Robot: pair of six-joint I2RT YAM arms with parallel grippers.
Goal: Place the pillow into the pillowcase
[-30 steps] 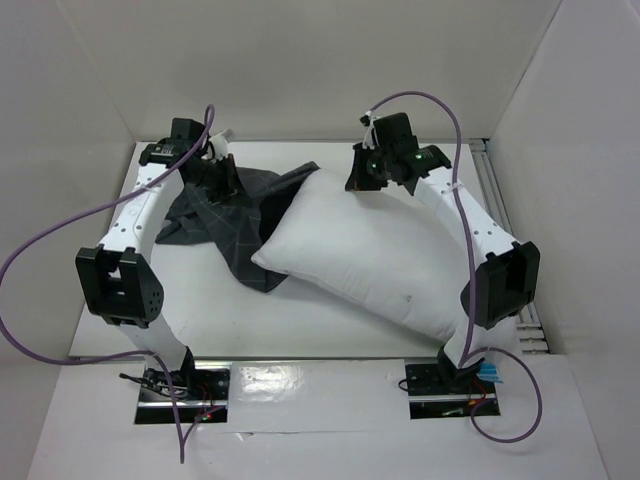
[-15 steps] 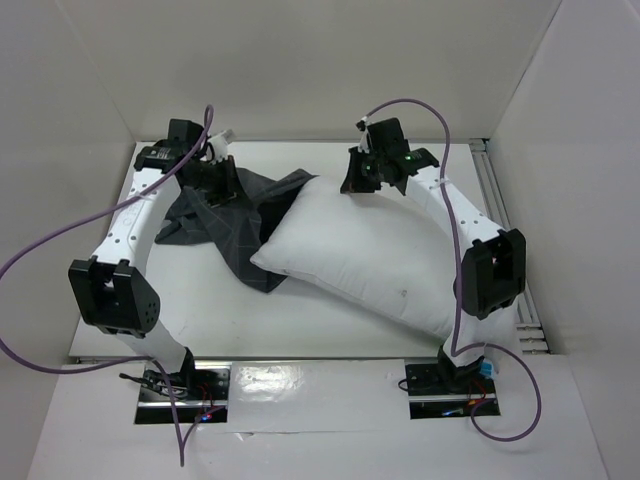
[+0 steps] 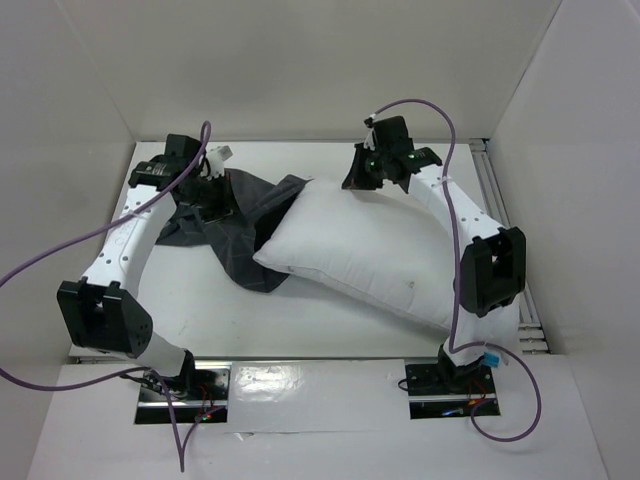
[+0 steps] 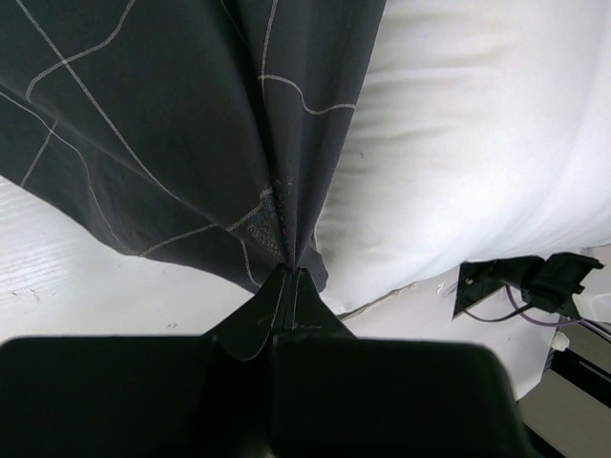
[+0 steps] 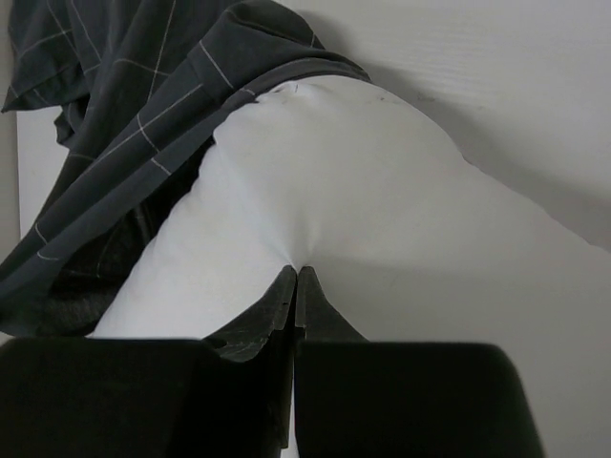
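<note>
the pillow [image 3: 360, 255] lies slantwise across the middle of the tabletop [image 3: 300, 325], its upper-left end against the pillowcase [image 3: 225, 225] heaped at upper left. the left jaws are closed on a gathered fold of the pillowcase, the right jaws pinched shut on the pillow's top edge. both look light, soft and saggy, so holds near the case's open hem and a pillow corner should serve best.

The puffy white pillow [image 3: 370, 255] lies diagonally, its far-left corner lying against the crumpled charcoal windowpane-check pillowcase [image 3: 235, 225].
</note>
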